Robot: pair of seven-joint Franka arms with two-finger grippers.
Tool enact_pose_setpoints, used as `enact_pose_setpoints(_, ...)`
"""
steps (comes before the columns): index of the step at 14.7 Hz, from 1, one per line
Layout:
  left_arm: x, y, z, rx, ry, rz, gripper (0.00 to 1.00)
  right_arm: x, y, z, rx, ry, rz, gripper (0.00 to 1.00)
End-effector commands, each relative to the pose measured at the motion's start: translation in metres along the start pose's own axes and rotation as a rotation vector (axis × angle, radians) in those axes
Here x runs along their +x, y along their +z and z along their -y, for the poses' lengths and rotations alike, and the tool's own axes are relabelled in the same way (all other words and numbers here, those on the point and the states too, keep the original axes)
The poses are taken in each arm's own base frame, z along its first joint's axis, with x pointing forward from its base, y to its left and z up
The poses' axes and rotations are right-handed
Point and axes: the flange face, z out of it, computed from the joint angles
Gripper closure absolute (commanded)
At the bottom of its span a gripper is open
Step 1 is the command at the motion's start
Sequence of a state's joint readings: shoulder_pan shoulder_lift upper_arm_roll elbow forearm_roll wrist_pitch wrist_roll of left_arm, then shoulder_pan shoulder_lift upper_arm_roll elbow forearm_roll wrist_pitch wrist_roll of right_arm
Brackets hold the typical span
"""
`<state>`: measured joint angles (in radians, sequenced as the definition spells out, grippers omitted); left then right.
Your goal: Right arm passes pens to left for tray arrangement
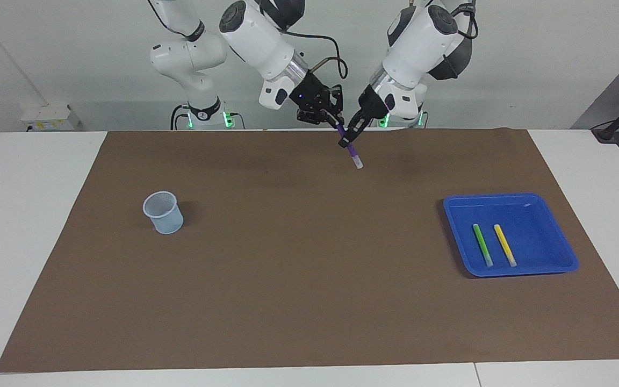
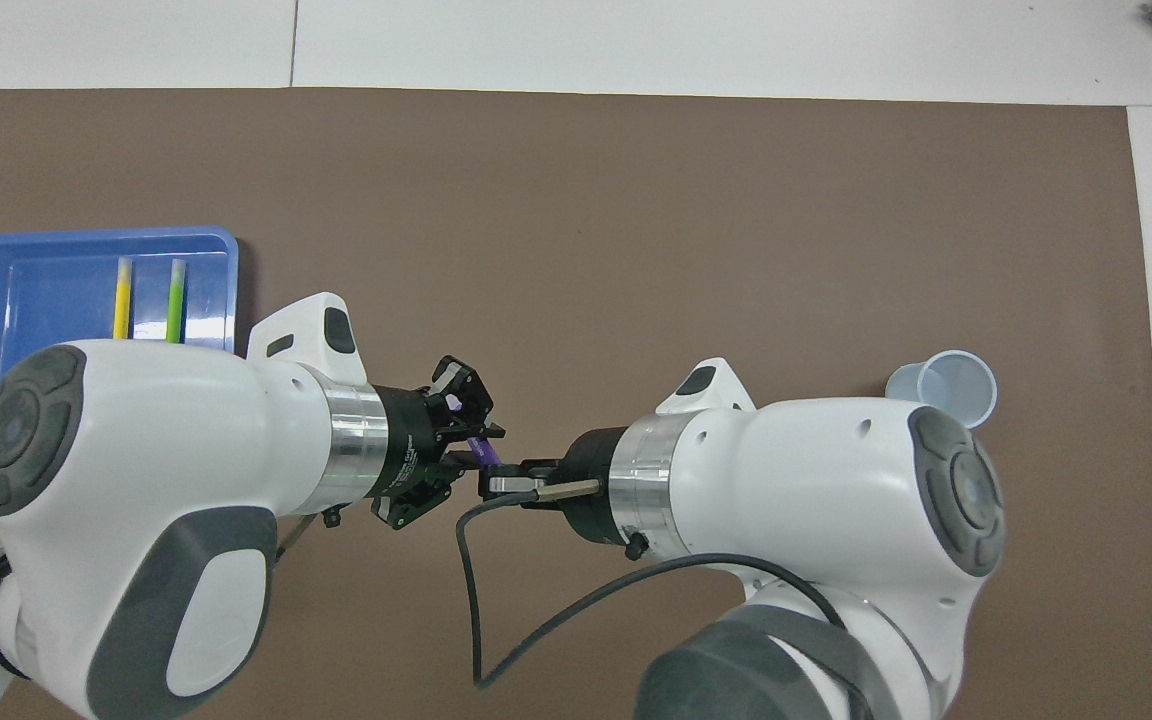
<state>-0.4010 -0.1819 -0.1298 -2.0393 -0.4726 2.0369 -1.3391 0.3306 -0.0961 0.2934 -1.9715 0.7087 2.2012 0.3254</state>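
Tray (image 1: 551, 210) holds two pens, green (image 1: 482, 244) and yellow (image 1: 504, 244); cup (image 1: 163, 213) empty; right (image 1: 336, 124) tool clamps purple pen (image 1: 353, 155), left still closing on it.

Glossy plastic tray (image 1: 551, 215), matt mat (image 1: 288, 269)

Both arms lean in toward each other above the robots' own edge of the tabletop, wrists angled down so the two hands meet at the middle. The right hand (image 1: 335, 122), with a blue light on its black wrist, is closed, its fingertips on the purple pen. The left hand (image 1: 353, 134) reaches in from the 2 o'clock direction in the facing view, its fingers still closing. The hands sit just beside each other, nearly touching, raised off the tabletop.
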Motion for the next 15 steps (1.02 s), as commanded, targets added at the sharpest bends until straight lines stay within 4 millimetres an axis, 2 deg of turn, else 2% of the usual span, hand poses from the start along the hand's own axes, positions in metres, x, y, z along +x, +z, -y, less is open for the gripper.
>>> enact_pose_setpoints(1, -0.0032, -0.0043, 0.0014, -0.013, -0.017, 0.014, 0.9, -0.0024, -0.0006, -0.0022, -0.013, -0.02, 0.006, 1.0)
enact_pose_setpoints(5, -0.0035, -0.0049, 0.0017, -0.013, -0.016, 0.014, 1.0, -0.0024, -0.0006, -0.0022, -0.013, -0.018, 0.006, 1.0)
enact_pose_setpoints(8, -0.0036, -0.0049, 0.0017, -0.013, -0.016, 0.014, 1.0, -0.0026, -0.0005, -0.0022, -0.013, -0.005, 0.007, 1.0)
enact_pose_setpoints(9, -0.0036, -0.0049, 0.0017, -0.013, -0.017, 0.014, 1.0, -0.0026, -0.0005, -0.0022, -0.013, -0.004, 0.007, 0.76)
enact_pose_setpoints(11, -0.0036, -0.0049, 0.0017, -0.013, -0.017, 0.014, 1.0, -0.0027, -0.0004, -0.0023, -0.014, 0.006, 0.008, 0.0)
enact_pose_setpoints(15, -0.0032, -0.0042, 0.0016, -0.011, -0.018, 0.014, 1.0, 0.0042, -0.0051, -0.012, -0.095, -0.036, -0.011, 0.0)
